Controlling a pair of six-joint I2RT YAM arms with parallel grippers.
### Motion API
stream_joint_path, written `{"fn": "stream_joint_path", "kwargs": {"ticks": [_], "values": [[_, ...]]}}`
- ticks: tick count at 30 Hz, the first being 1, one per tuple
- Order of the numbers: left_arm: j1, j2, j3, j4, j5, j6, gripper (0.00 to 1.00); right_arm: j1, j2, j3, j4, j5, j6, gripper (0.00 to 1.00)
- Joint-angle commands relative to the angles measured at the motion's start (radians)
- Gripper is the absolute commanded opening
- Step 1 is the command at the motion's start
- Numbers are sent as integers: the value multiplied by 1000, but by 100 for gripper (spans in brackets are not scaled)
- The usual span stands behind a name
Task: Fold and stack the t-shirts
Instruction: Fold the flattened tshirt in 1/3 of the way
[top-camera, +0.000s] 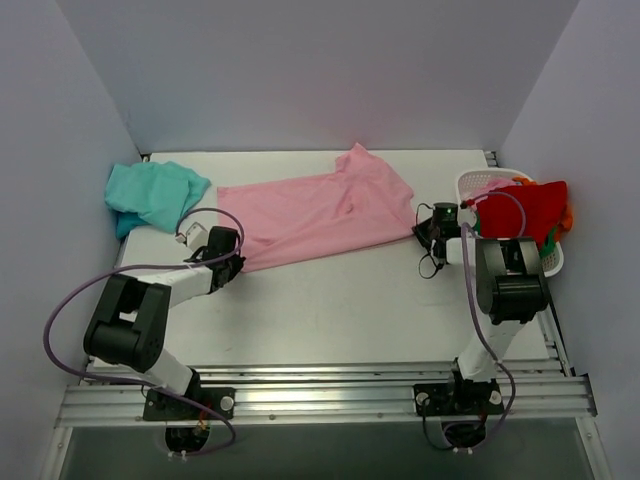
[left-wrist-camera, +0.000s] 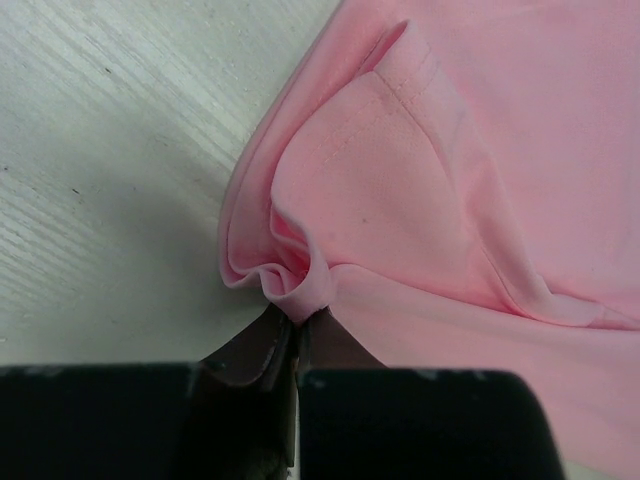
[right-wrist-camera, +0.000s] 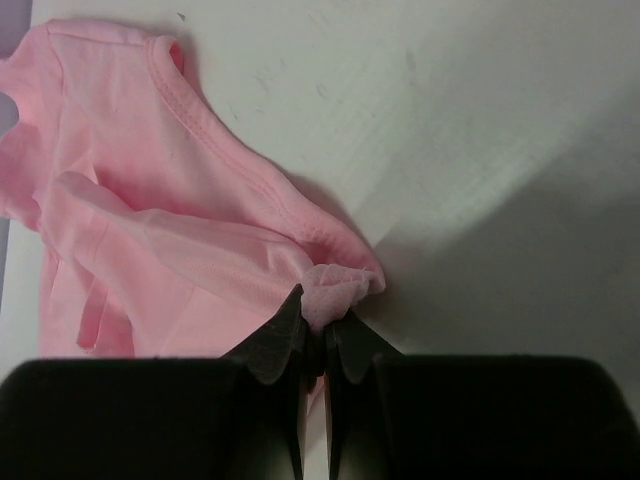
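Pink t-shirt (top-camera: 310, 215), soft, creased, bunched at corners

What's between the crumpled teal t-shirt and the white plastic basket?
The light pink cotton t-shirt, spread on the white table, left pincer and right pincer shut on opposite edges. Top view shows it.

No text, label, brand, number or sign can be read in any of the three views. The pink t-shirt (top-camera: 310, 215) shows only plain fabric and stitched hems, up close in both wrist views too. The teal t-shirt (top-camera: 155, 195) at upper left and the white basket (top-camera: 466, 184) at right look unmarked at this size.
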Motion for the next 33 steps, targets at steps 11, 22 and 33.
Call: {"fn": "stream_joint_path", "kwargs": {"ticks": [11, 22, 33], "values": [[6, -252, -117, -120, 32, 35, 2, 13, -627, -287, -420, 162, -17, 0], [-35, -520, -183, -296, 28, 9, 2, 13, -963, -394, -685, 165, -48, 0], [-52, -795, -178, -549, 95, 11, 74, 14, -1308, -353, -1074, 118, -66, 82]]}}
